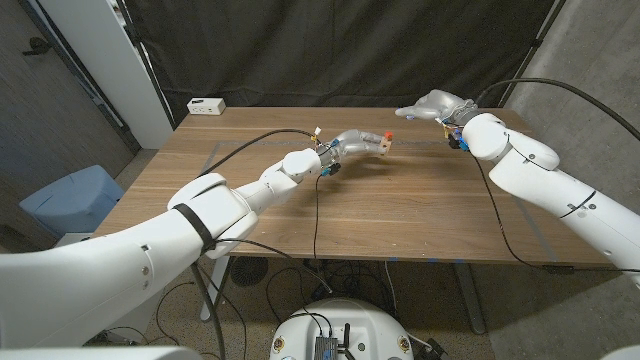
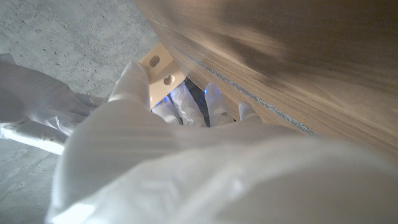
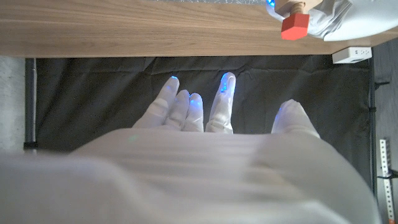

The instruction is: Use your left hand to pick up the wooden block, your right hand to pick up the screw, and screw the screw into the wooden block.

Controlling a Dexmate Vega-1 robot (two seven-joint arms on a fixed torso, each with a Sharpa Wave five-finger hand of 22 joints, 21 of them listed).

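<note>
The left hand (image 1: pixel 352 141) sits just above the centre of the head view, its fingers clasped round the wooden block (image 1: pixel 378 145); the block's long axis runs roughly up and down the frame, its free end pointing to picture top; a small red part, probably the screw (image 1: pixel 388 132), shows at that end, though whether it is seated I cannot tell. The right hand (image 1: pixel 436 104) hovers in the upper right, well apart from the block; its fingers are spread and it holds nothing. So the block lies down and to picture left of the right hand; that hand must travel that way to reach the red head.
</note>
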